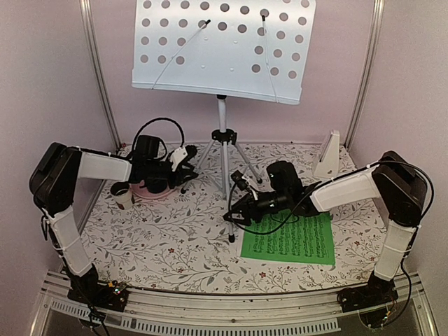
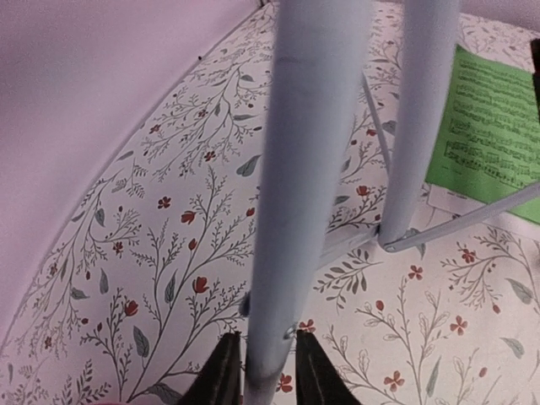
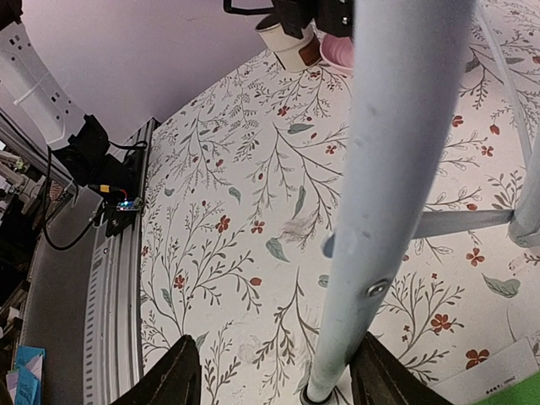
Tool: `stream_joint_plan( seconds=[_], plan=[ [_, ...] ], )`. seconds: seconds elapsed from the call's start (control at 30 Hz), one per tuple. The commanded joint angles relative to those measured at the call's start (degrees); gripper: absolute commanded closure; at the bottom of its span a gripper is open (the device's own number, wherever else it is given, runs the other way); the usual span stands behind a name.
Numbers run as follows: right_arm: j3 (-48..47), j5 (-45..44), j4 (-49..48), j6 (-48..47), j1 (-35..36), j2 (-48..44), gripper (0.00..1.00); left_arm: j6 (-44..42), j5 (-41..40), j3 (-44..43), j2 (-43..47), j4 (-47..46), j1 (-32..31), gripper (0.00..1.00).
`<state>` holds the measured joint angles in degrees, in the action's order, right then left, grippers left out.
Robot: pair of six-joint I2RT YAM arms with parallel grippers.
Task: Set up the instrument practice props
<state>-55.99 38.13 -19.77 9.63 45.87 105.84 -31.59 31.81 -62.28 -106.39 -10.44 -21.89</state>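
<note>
Mid-table, stand (image 1: 222, 133) upright. Left claw (image 2: 268, 373) hugs left leg (image 2: 291, 169), clamped or slack unclear; right claw (image 3: 278, 375) apart, astride front leg (image 3: 396, 169). Risk: lopsided pull tips top-heavy stand, or foot scuffs green sheet (image 1: 290, 239).

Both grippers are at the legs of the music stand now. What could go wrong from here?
1. The right gripper stands open around the music stand's front leg; a sideways move could tip the tall stand.
2. The left gripper flanks the left leg closely; retreating crooked may drag it.
3. The right arm hangs above the green sheet and could shift it.
</note>
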Motion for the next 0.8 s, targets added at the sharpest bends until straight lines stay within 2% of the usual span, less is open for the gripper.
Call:
stream_joint_plan(
  seconds=[0.0, 0.17, 0.3, 0.37, 0.43, 0.53, 0.67, 0.77],
  plan=[
    [-0.8, 0.5, -1.2, -0.7, 0.9, -1.0, 0.38, 2.3, 2.5, 0.1, 3.4, -2.4, 0.4, 0.64],
    [0.3, -1.8, 0.5, -2.3, 0.9, -4.9, 0.25, 5.2, 1.2, 0.8, 6.3, -4.9, 0.5, 0.47],
    [1.5, -6.1, 2.0, -3.2, 0.6, -9.3, 0.17, 9.0, -0.7, 2.6, 9.9, -7.9, 0.8, 0.42],
    [2.4, -8.3, 2.5, -3.4, -0.1, -12.4, 0.13, 11.8, -2.9, 5.8, 13.0, -13.2, 0.9, 0.37],
    [3.1, -10.3, 2.8, -3.5, -1.2, -15.3, 0.09, 14.9, -5.1, 10.1, 16.3, -18.5, 1.0, 0.23],
    [3.5, -12.3, 3.4, -3.4, -3.4, -18.9, 0.05, 18.5, -8.0, 12.4, 20.0, -20.7, 1.1, 0.03],
    [4.4, -14.3, 3.9, -3.3, -6.1, -23.5, 0.03, 25.7, -8.9, 13.8, 23.2, -21.4, 1.3, 0.01],
    [3.2, -15.7, 10.1, -3.7, -8.2, -25.3, 0.02, 30.9, -7.5, 17.0, 26.6, -23.8, 1.4, 0.01]
  ],
)
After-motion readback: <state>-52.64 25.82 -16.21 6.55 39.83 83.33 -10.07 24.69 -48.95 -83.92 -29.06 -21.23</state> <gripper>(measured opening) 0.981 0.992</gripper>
